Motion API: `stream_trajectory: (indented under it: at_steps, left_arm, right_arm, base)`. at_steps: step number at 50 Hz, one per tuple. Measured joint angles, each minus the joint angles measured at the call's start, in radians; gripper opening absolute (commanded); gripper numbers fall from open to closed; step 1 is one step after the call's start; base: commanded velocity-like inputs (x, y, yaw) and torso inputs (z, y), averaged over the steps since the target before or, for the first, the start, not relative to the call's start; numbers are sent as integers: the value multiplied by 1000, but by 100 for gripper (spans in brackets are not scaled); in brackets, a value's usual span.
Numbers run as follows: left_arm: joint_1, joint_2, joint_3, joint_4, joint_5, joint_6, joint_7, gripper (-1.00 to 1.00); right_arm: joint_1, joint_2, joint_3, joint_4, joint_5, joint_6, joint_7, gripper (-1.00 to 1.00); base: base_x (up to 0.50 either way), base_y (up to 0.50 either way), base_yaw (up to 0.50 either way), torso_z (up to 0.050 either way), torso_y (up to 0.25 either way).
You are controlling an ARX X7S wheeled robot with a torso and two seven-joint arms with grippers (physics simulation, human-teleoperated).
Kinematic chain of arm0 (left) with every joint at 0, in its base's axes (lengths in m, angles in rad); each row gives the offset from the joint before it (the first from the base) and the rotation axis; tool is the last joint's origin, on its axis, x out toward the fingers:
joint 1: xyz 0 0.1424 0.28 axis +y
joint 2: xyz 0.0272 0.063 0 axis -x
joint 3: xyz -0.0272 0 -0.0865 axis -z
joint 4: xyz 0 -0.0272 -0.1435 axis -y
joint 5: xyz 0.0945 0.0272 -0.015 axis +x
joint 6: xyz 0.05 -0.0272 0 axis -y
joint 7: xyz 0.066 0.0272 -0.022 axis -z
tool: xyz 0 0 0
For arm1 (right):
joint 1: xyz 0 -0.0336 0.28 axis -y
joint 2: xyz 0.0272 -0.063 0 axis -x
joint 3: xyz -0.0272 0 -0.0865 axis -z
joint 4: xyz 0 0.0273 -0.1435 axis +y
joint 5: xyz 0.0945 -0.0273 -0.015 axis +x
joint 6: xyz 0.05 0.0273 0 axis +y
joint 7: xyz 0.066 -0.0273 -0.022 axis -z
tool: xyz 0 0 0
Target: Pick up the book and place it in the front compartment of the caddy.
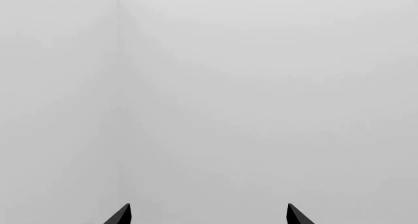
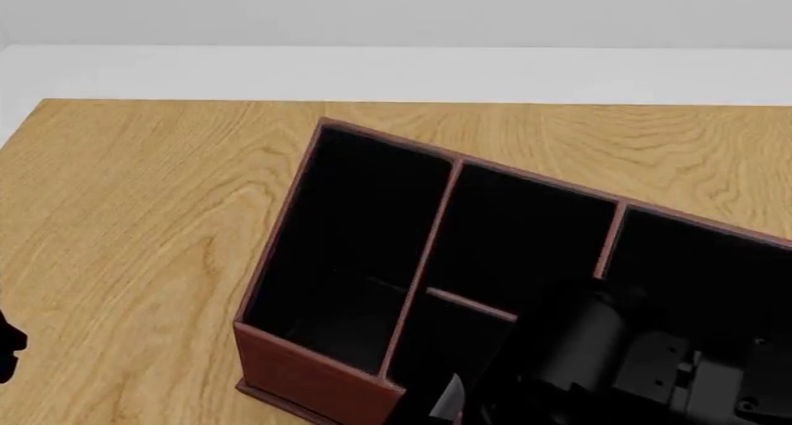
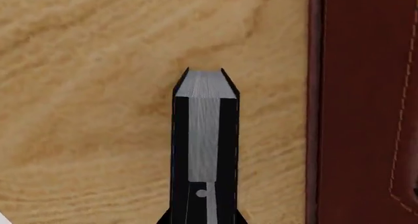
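Note:
The caddy [image 2: 312,374] is a reddish-brown box with a black inside and thin dividers, standing in the middle of the wooden table. My right gripper [image 3: 204,219] is shut on the book [image 3: 205,131], a black-covered book with white page edges. It holds the book above bare wood, just beside the caddy's outer wall [image 3: 359,111]. In the head view my right arm [image 2: 594,351] covers the caddy's near right part, and only a white sliver of the book [image 2: 453,391] shows. My left gripper [image 1: 209,215] is open and empty, facing a grey wall.
The wooden table [image 2: 136,221] reaches left of and behind the caddy. A white floor or wall band lies beyond its far edge. A black bit of my left arm [image 2: 6,343] shows at the left border.

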Motion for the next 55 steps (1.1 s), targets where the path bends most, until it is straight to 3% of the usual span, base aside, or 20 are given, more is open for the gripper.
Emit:
stream_trajectory:
  at_steps: [23,55]
  left_arm:
    - [-16,0,4,9,-11,-10,-9,100]
    - [-57,-19,0,39,-45,-29,-38,100]
  right_arm:
    - [18,33,14,-62,53,-17,38,-100]
    - [212,53,152,-216,205,-66,115,-100]
  base:
    - [0,0,0,0,0]
    - [0,0,0,0,1]
